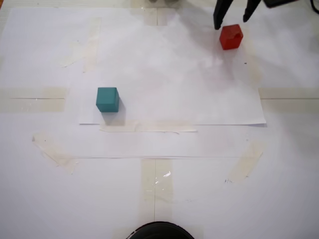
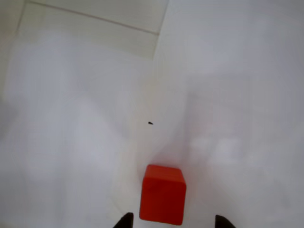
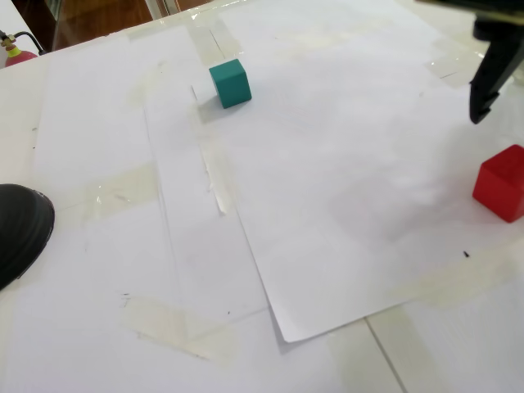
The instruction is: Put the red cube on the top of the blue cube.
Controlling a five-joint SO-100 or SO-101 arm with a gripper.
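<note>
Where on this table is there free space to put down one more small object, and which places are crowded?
The widest bare patch is the white paper sheet between the small matte teal cube and the small matte red cube. The taped area below the sheet's lower edge is also free. It is crowded only at the red cube, where the open black gripper hovers.

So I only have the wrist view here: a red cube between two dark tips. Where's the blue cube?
Observer: The blue cube sits far left of the red cube in a fixed view, on the taped paper.
Operator: Is the red one lifted?
Observer: No, it rests on the paper; the end effector hangs open just beyond it.
Operator: Anything else around?
Observer: A dark rounded object at the left edge in a fixed view.
</note>
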